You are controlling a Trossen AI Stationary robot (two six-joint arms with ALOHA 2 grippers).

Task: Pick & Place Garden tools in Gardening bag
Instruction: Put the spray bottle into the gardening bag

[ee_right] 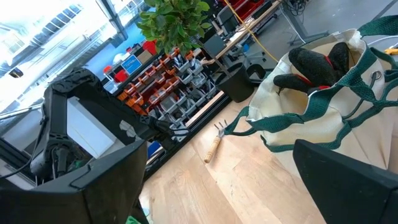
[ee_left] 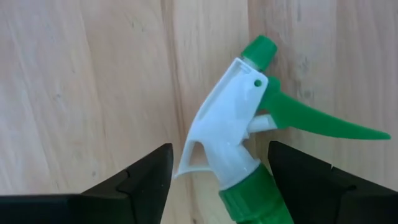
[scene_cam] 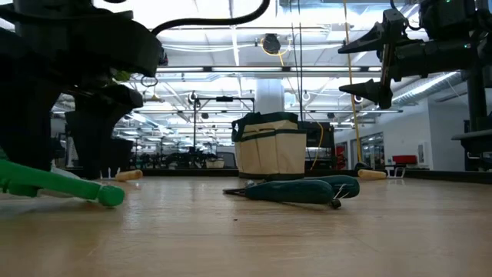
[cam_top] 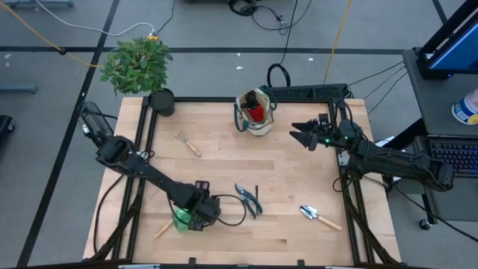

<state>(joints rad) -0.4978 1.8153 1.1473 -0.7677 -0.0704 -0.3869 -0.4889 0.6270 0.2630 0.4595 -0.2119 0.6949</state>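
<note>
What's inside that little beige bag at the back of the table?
The gardening bag holds the red-black gloves, poking out of its mouth. Anything lying deeper down is hidden by the gloves and the fabric walls, so I cannot tell what else is inside.

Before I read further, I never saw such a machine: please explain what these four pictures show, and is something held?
It is a robot with two dark arms at a wooden table. One picture looks down from above, one looks level across the table, and two come from cameras on the wrists. The left gripper is down at the green spray bottle, with a finger on each side of its neck; a firm grip cannot be confirmed. The right gripper hangs open beside the gardening bag, holding nothing. Pruning shears, a trowel and a small fork lie on the table.
</note>
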